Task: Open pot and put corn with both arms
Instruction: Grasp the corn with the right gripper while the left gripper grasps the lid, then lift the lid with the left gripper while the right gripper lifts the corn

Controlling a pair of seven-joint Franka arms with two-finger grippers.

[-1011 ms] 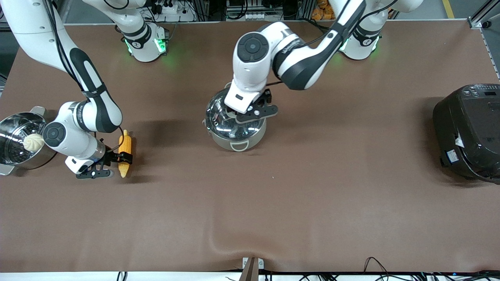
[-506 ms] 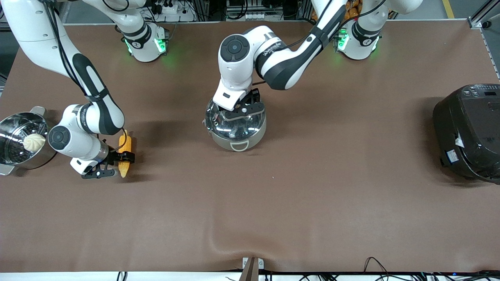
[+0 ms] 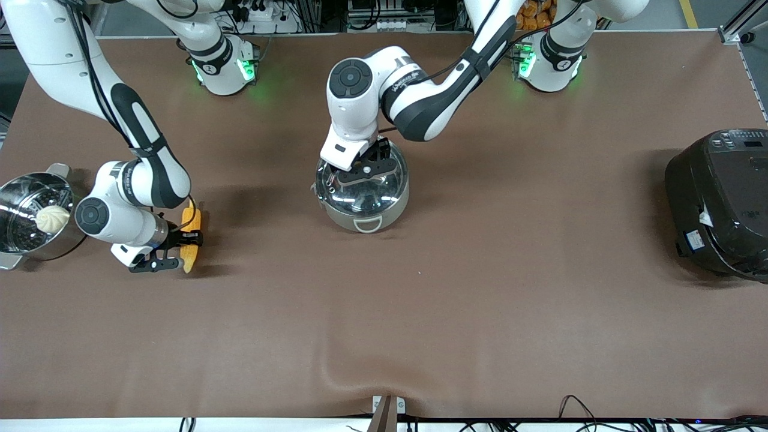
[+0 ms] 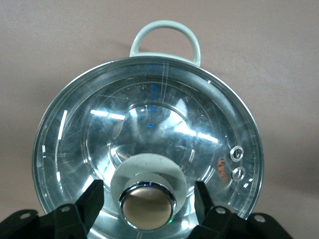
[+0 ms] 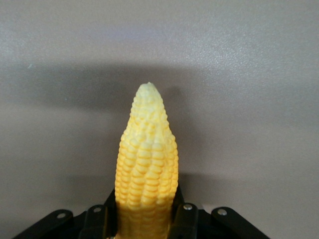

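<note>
The steel pot (image 3: 363, 222) stands mid-table with its glass lid (image 3: 354, 195) on. My left gripper (image 3: 362, 174) is open and low over the lid. In the left wrist view its fingers (image 4: 92, 200) stand either side of the shiny metal knob (image 4: 147, 208) with gaps to it; the gripper (image 4: 147, 199) is centred there. A pale handle (image 4: 165, 33) shows at the rim. My right gripper (image 3: 187, 243) is shut on the yellow corn (image 3: 193, 220), low at the table beside the steamer pot. In the right wrist view the corn (image 5: 145, 159) juts out of the gripper (image 5: 145, 219), pale tip away.
A steel steamer pot (image 3: 18, 237) with a white bun (image 3: 51, 219) stands at the right arm's end of the table. A big black rice cooker (image 3: 720, 204) stands at the left arm's end. The brown cloth (image 3: 336, 372) wrinkles near the front edge.
My left gripper has moved across the lid and come down with its fingers either side of the knob. My right gripper, on the corn, has shifted only slightly.
</note>
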